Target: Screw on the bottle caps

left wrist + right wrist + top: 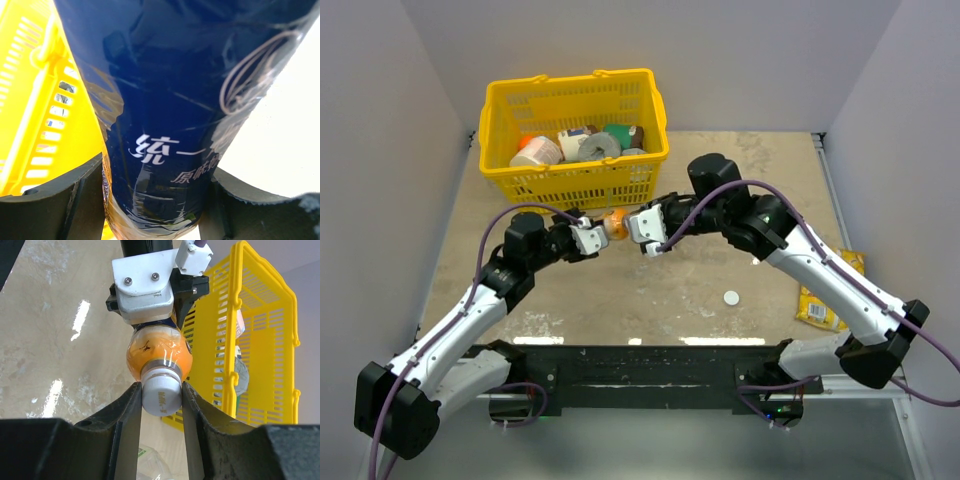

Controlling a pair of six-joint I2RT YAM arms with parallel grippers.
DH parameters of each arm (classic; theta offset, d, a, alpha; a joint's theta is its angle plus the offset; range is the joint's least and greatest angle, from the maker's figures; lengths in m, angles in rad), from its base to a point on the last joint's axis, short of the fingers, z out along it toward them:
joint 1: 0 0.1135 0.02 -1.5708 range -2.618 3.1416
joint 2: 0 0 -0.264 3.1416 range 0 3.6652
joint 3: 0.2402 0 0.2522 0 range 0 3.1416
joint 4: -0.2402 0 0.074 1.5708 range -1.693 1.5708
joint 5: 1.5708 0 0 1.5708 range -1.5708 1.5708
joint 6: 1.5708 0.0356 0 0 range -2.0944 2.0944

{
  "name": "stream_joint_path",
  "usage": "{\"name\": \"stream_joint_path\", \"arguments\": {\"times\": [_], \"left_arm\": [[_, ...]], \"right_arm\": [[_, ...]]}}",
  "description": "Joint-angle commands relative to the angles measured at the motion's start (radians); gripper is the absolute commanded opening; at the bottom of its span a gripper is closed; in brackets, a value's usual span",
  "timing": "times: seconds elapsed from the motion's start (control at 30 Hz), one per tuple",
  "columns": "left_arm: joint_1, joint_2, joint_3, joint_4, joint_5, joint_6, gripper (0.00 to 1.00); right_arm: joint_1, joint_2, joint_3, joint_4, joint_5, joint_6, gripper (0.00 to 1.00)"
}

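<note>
Top external view: both arms meet over the middle of the surface (670, 290), just in front of a yellow basket (570, 185).
Left tool (598, 235): clamped around the dark-labelled body of the orange bottle (616, 225), which lies between the two arms with its neck pointing at the right arm.
Right tool (160, 385): its fingers (127, 415) press against both sides of the white cap (161, 397) sitting on the bottle's neck, so it looks clamped on the cap.
Second cap (731, 297): lies loose on the surface, well apart from the bottle and nearer the right arm.
Step in hand: most likely twisting the white cap down onto the orange bottle.
Doing it well: hold the cap square to the neck. Turn the right wrist about the bottle's long axis and let the left grip resist the twist.
Risk: a tilted cap may cross-thread, and a loose hold may let the bottle spin.
</note>
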Motion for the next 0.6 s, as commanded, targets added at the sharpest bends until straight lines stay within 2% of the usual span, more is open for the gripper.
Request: {"name": "stream_joint_path", "arguments": {"times": [0.0,0.1,0.13,0.27,0.33,0.5,0.57], "left_arm": [[0.003,-0.025,-0.002,0.088,0.016,0.017,0.00],[0.003,-0.032,-0.008,0.109,0.003,0.037,0.00],[0.003,-0.037,-0.009,0.134,-0.021,0.042,0.00],[0.001,-0.065,-0.031,0.241,-0.102,0.097,0.00],[0.000,-0.095,-0.072,0.337,-0.139,0.116,0.00],[-0.005,-0.124,-0.118,0.424,-0.196,0.151,0.00],[-0.006,-0.137,-0.141,0.463,-0.225,0.163,0.00]], "right_arm": [[0.004,0.016,0.040,-0.026,-0.019,0.023,0.23],[0.004,0.045,0.041,0.011,0.019,0.107,0.22],[0.004,0.059,0.056,0.022,0.034,0.202,0.22],[0.004,0.153,0.138,-0.009,0.047,0.403,0.18],[0.002,0.190,0.164,-0.017,0.044,0.518,0.17],[-0.005,0.254,0.211,-0.021,0.033,0.764,0.16],[-0.034,0.276,0.222,-0.006,-0.014,0.837,0.15]]}}
